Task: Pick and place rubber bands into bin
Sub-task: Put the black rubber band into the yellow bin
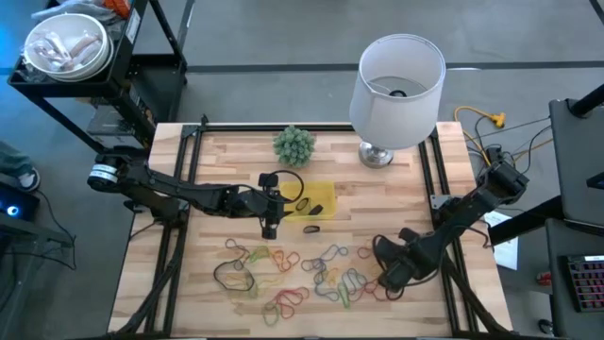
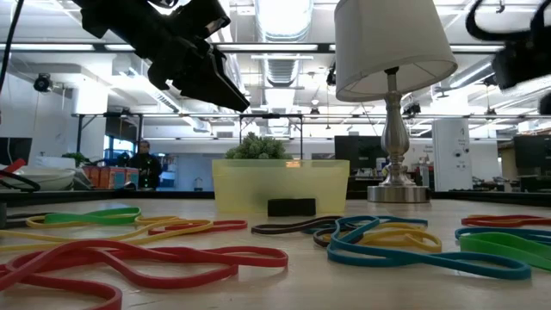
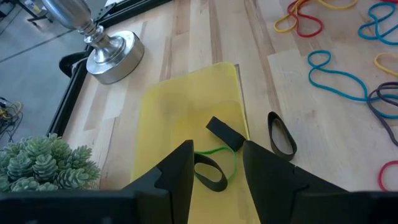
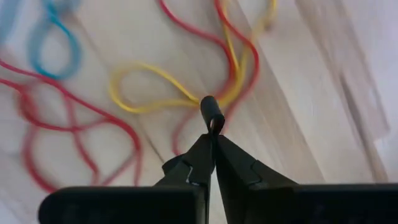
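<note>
Over the bin (image 3: 186, 106) the left claw (image 3: 214, 171) gapes empty, the right claw (image 4: 213, 127) pinching a black rubber band (image 4: 155, 87)

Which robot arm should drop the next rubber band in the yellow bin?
Probably the right. The right gripper is already pinched shut on a black rubber band above the loose ones, while the left gripper hangs open and empty over the bin.

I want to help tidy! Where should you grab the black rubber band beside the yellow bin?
Come straight down and pinch one long side of the black band: it lies flat as an open oval on the table.
</note>
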Robot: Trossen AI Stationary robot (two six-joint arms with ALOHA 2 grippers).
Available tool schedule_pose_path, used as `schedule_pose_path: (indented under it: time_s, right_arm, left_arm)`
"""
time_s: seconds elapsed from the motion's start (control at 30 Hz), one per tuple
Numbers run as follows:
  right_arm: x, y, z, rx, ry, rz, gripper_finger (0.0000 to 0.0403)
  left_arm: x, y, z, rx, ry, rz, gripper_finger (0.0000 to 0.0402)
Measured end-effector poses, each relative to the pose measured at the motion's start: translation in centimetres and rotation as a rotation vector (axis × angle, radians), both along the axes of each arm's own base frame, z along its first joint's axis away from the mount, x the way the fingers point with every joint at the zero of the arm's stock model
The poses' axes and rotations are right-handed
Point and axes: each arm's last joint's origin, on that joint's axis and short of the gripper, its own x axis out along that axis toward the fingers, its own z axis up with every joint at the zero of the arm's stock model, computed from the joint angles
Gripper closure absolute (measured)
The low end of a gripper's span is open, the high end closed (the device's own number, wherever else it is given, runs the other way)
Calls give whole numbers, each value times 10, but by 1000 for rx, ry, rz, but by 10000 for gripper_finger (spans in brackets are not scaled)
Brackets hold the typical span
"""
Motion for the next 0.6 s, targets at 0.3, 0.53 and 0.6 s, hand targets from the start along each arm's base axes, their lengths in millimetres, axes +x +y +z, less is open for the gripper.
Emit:
schedule_pose_path:
  time_s: [0.3, 0.53, 0.6]
  right_arm:
    - [22, 8, 31, -199, -246, 182, 392]
    - [37, 5, 49, -454, -419, 274, 392]
    - [41, 2, 51, -503, -435, 287, 392]
  left_arm:
    - [-1, 0, 0, 1, 9, 0, 278]
    - [-1, 0, 0, 0, 5, 0, 278]
    - [-1, 0, 0, 0, 5, 0, 278]
